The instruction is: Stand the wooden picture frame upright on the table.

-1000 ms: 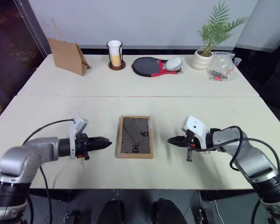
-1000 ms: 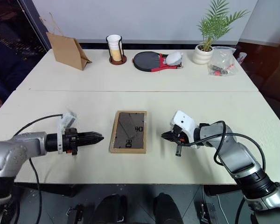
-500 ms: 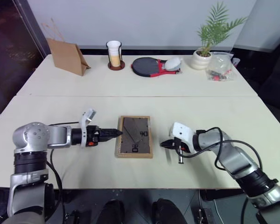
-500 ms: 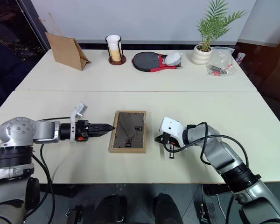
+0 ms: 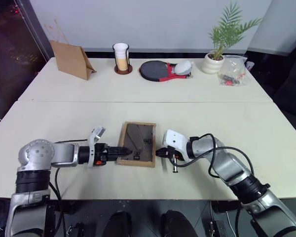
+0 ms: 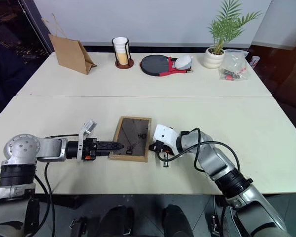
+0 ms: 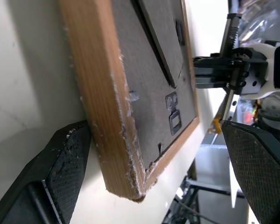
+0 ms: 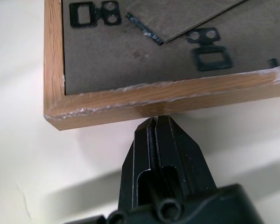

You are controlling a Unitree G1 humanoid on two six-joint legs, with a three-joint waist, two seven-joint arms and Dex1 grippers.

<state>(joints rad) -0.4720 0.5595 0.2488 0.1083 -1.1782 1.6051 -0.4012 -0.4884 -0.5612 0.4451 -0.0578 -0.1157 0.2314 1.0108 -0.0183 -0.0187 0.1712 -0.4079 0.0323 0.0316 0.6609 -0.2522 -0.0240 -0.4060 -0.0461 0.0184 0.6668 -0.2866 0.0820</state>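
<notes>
On the pale worktop (image 5: 64,98), wooden picture frame (image 5: 137,151) lying backing-up near the front edge, left gripper (image 5: 124,149) fingers spread wide astride its left rim, right gripper (image 5: 159,152) pinched together, tip against its right rim

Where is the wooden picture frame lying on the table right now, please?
In the left eye view the wooden picture frame lies back-up on the near half of the table, between the open left gripper and the shut right gripper.

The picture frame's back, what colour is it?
Dark grey, inside a light wood border; the picture frame shows best in the right wrist view.
</notes>
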